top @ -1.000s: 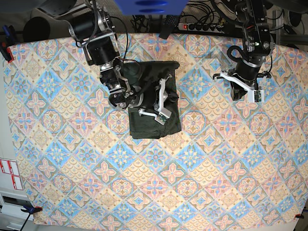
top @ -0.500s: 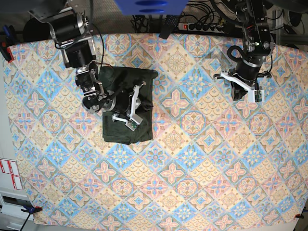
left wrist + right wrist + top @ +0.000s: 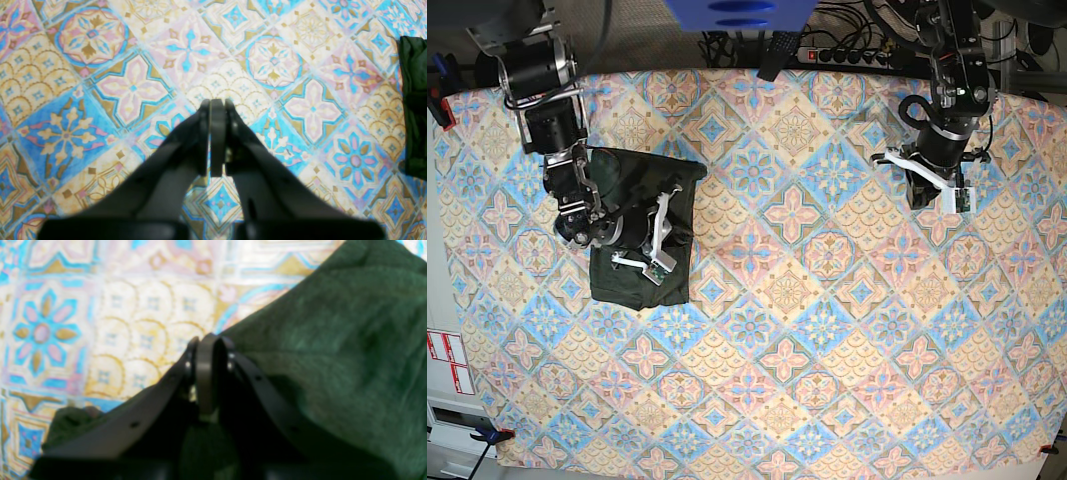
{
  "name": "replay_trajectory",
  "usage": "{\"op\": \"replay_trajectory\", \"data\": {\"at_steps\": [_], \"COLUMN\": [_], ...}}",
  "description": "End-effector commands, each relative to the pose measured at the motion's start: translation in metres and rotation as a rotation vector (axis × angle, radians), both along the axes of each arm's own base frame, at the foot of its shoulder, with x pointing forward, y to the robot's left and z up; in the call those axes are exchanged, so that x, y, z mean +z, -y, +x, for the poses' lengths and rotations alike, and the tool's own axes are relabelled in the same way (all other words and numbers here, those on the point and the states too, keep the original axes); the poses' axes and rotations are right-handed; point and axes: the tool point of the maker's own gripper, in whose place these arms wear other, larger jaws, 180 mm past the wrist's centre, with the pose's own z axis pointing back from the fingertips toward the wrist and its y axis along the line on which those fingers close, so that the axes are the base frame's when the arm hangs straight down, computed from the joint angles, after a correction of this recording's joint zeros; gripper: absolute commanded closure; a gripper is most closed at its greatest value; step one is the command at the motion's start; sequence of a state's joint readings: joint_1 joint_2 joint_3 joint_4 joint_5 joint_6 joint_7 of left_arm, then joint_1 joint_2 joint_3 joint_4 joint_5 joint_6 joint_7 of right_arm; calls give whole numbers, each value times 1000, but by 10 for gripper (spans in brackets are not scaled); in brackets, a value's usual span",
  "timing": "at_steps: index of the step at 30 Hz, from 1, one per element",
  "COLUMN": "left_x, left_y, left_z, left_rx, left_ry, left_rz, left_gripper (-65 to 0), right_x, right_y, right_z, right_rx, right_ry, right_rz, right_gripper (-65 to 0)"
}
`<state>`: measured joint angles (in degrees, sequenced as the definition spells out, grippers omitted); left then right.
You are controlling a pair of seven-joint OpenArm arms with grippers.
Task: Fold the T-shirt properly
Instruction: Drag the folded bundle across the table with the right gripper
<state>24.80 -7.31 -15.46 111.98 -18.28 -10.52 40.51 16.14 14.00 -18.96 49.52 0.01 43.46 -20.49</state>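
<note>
Risk comes first: we judge that dragging the folded T-shirt point(image 3: 639, 228) across the patterned tablecloth point(image 3: 827, 330) could rumple the lower layers or pull the stack open, since the thin knit catches easily. Our right gripper point(image 3: 206, 350) has its jaws pressed together at the shirt's edge, seemingly pinching cloth, though we cannot tell for sure. Our left gripper point(image 3: 213, 106) hangs closed on nothing, well apart from the garment. Against half a second ago, the shirt and right arm now sit farther toward the cloth's left edge in the base view; the left arm has not moved.
</note>
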Motion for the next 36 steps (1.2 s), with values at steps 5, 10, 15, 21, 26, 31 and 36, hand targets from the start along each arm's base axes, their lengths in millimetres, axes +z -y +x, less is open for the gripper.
{"op": "replay_trajectory", "data": {"at_steps": [5,10,15,21,26,31,36], "left_x": [11,11,12,12,12,12,12], "left_y": [0,0,0,1,1,2,2], "left_z": [5,5,6,7,7,7,7], "left_rx": [-3,-3,-3,-6,-7,-8,-8], "left_ry": [43,43,47,46,46,46,46], "left_rz": [3,3,3,1,1,0,0], "left_gripper": [0,0,0,0,0,0,0], "right_x": [-2,34,48,49,39,16,-3], "right_y": [42,24,5,-11,-14,-3,10], "right_z": [7,26,4,-33,-54,-65,-75], "right_rx": [-3,41,90,129,136,122,89], "right_ry": [14,139,186,185,149,74,11], "right_rz": [-206,-203,-210,-197,-186,-202,-208], "right_gripper": [-44,-44,-44,-44,-44,-44,-44]}}
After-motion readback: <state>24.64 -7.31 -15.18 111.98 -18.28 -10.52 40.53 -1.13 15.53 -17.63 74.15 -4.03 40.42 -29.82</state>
